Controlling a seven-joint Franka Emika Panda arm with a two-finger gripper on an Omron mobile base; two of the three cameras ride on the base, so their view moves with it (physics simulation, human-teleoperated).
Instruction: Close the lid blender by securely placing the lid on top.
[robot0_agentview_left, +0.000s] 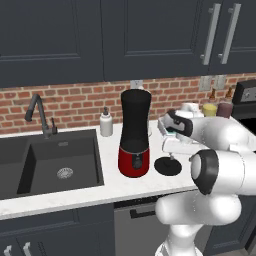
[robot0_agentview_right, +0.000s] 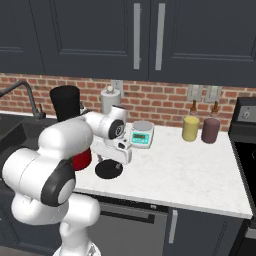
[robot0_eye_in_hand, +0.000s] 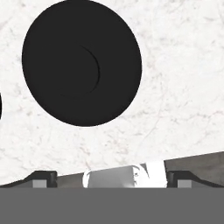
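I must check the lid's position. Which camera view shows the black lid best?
The hand view: the lid appears large from above, flat on the white counter. Both base views show it small, beside the blender, partly behind the arm.

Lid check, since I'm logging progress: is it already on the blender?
No, the lid lies flat on the counter beside the blender, whose jar top is uncovered.
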